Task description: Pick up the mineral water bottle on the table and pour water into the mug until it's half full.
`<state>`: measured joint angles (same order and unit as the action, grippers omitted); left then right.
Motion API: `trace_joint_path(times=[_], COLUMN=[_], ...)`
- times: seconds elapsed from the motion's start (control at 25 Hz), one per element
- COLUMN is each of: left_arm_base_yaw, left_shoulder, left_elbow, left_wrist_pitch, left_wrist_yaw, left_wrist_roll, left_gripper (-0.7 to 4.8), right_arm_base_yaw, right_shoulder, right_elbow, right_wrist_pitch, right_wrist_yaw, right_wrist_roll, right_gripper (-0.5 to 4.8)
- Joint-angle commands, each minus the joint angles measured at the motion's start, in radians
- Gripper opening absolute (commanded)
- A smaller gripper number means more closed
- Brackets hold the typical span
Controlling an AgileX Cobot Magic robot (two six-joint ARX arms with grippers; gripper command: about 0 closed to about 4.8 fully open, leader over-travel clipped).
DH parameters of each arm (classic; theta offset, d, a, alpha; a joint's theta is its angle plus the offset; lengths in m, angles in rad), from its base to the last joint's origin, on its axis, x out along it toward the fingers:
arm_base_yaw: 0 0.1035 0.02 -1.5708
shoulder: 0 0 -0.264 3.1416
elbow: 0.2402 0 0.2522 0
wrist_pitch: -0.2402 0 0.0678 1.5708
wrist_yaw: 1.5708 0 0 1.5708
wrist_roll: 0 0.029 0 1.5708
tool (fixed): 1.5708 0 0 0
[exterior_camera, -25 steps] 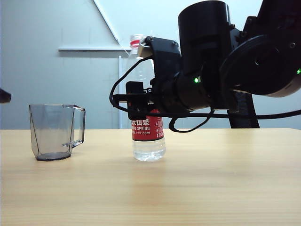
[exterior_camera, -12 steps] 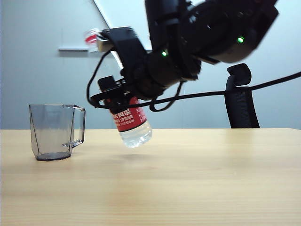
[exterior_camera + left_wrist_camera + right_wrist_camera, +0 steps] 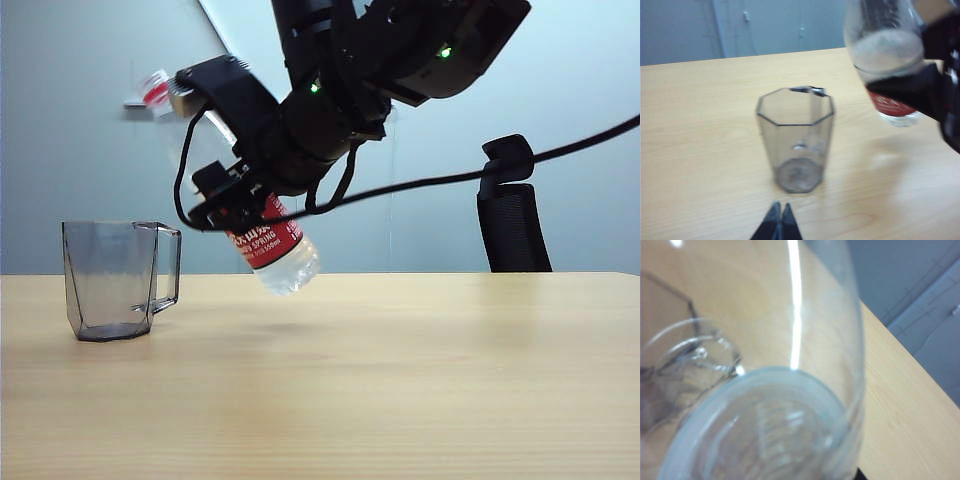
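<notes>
The mineral water bottle [image 3: 272, 243] hangs tilted above the table [image 3: 400, 380], its red-ringed neck [image 3: 155, 90] pointing up and left toward the mug [image 3: 115, 280]. My right gripper [image 3: 238, 198] is shut on the bottle just above the red label. Water [image 3: 293, 270] sits in the bottle's lower end. The smoky faceted mug stands upright, handle toward the bottle, and looks empty. In the left wrist view the mug [image 3: 796, 140] stands just beyond my left gripper [image 3: 779, 212], which is shut on nothing; the bottle [image 3: 887, 55] hangs beside it. The bottle [image 3: 765, 390] fills the right wrist view.
A black office chair [image 3: 515, 210] stands behind the table at the right. A black cable [image 3: 480, 170] trails from the right arm toward the right edge. Grey cabinets [image 3: 770, 25] line the far wall.
The right gripper has lifted the bottle off the table, tipped its neck to the left and carried it toward the mug. The mug has not moved.
</notes>
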<state>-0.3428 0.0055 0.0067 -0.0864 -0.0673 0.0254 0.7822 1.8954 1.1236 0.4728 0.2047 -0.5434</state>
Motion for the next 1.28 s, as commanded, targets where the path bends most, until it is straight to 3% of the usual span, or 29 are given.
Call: trace_joint_path(times=[0.04, 0.84, 1.28], left_arm_base_yaw=[0.026, 0.025, 0.025], left_shoulder=[0.000, 0.000, 0.000], left_elbow=[0.002, 0.002, 0.002], left_wrist_pitch=[0.013, 0.013, 0.013], left_wrist_yaw=[0.001, 0.000, 0.001], left_wrist_roll=[-0.003, -0.003, -0.003], left_gripper=[-0.02, -0.02, -0.02], right_arm_base_yaw=[0.002, -0.001, -0.002], right_shoulder=[0.011, 0.084, 0.096], right_elbow=[0.041, 0.134, 0.135], right_wrist_pitch=[0.023, 0.017, 0.018], right_wrist_yaw=[0.003, 0.074, 0.092], right_wrist_roll=[-0.092, -0.451, -0.547], right_gripper=[2.60, 2.60, 2.60])
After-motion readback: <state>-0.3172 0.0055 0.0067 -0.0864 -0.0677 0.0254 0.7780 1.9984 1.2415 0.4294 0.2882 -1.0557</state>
